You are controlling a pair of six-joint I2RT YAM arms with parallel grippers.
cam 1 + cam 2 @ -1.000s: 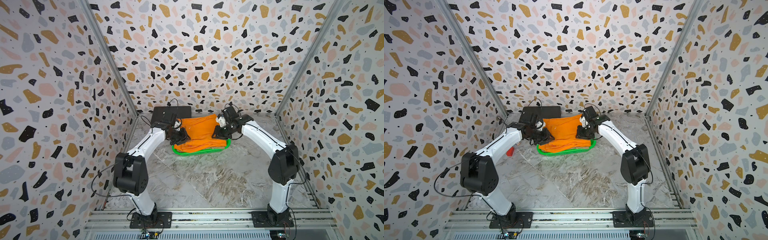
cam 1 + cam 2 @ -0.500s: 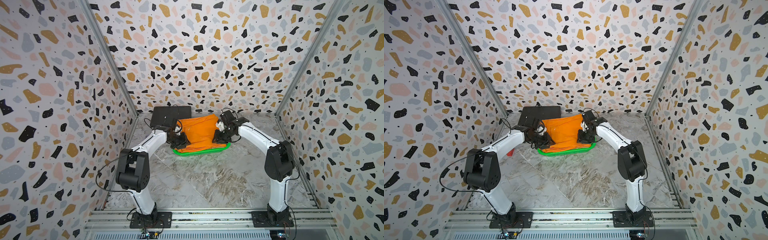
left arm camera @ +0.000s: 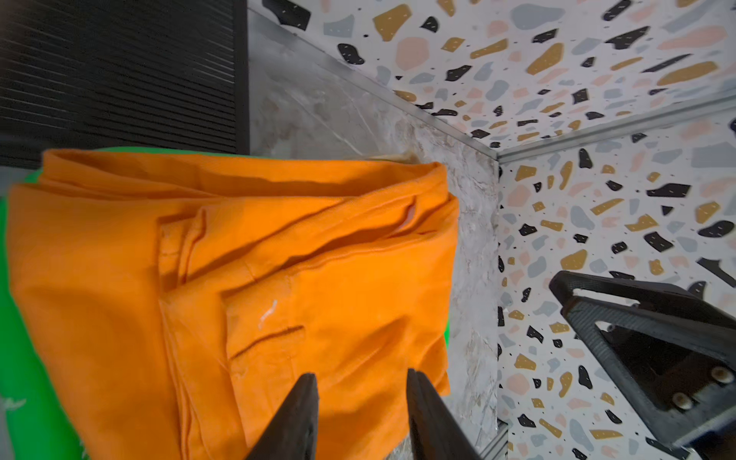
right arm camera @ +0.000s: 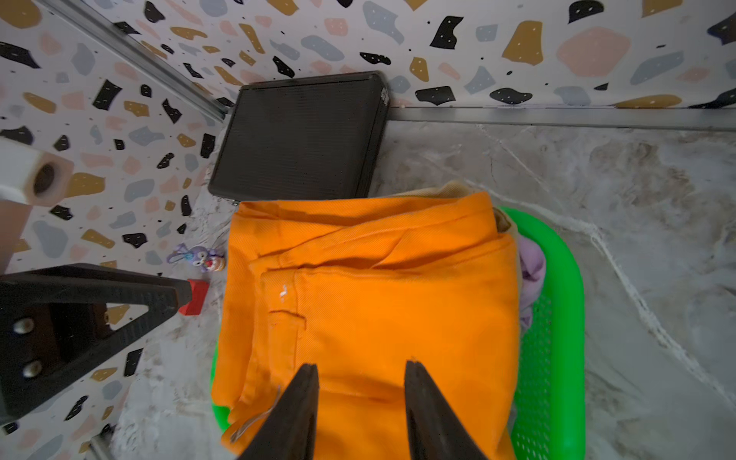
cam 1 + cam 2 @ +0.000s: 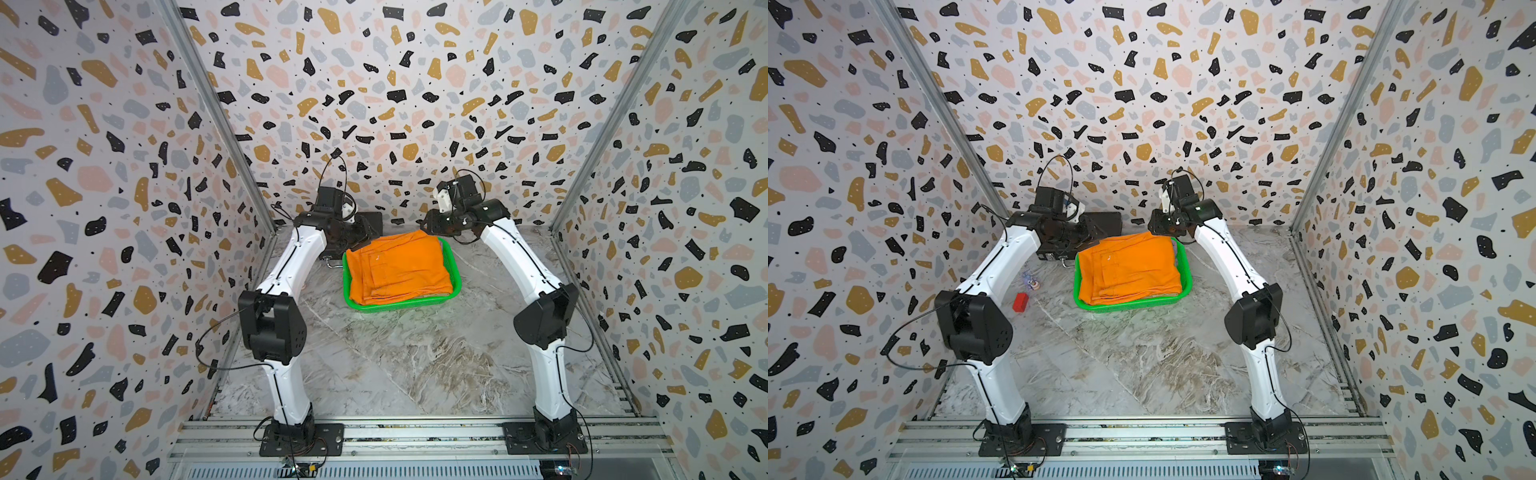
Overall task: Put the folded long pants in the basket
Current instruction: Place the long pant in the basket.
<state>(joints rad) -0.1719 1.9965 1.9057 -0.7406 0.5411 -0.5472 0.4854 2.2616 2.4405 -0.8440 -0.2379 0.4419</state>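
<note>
Left gripper: jaws parted by a moderate gap with nothing between them. It hangs at the basket's far left corner, over the orange cloth.
Right gripper: same moderate gap and also empty. It hangs at the basket's far right corner.
Orange pants: folded and lying flat on top of the pile inside the basket. They cover most of it, and neither claw holds them.
Basket: green, stands mid-table between the two arms. Its near and right rims show in both top views.
Lilac pants: a sliver shows under the orange pair at the basket's right wall.
Khaki pants: a tan edge shows at the far side, under the orange.
Black box: flat, against the back wall, just beyond the basket's far left corner.
Red block, purple toy: on the table, left of the basket and apart from it.
</note>
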